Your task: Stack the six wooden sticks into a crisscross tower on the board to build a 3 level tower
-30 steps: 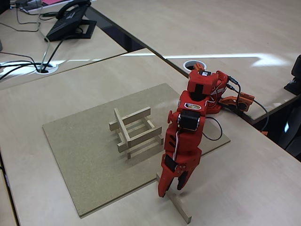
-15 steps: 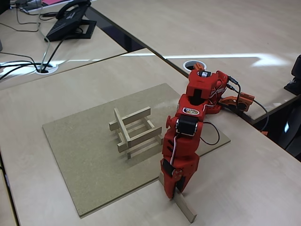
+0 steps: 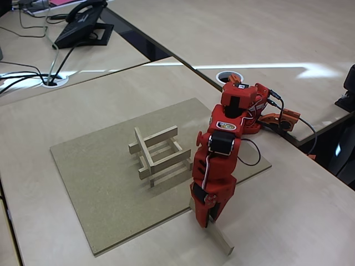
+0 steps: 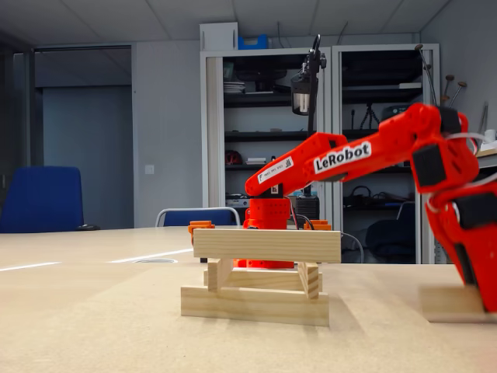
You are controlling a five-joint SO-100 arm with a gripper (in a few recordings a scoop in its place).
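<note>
On the tan board (image 3: 94,183) stands the partly built crisscross tower (image 3: 158,156): two pairs of pale sticks laid crosswise, and a single stick (image 3: 144,147) across the top. The same tower (image 4: 264,276) sits in the middle of the low fixed view. My red gripper (image 3: 206,220) points down just off the board's near right edge, shut on a loose wooden stick (image 3: 222,239) that pokes out towards the table's front. In the low view the gripper (image 4: 483,301) is at the far right with that stick (image 4: 446,303) low beside it. I cannot tell whether the stick is off the surface.
The arm's base (image 3: 244,100) is clamped at the table's right edge beside an orange bracket (image 3: 280,119) and a cable. A black desk phone (image 3: 83,25) and cables lie on the far desk. Bare tabletop (image 3: 288,210) lies right of the gripper.
A second ago the gripper was open, its fingers on either side of the stick. It has since shut on the stick, whose free end has shifted slightly.
</note>
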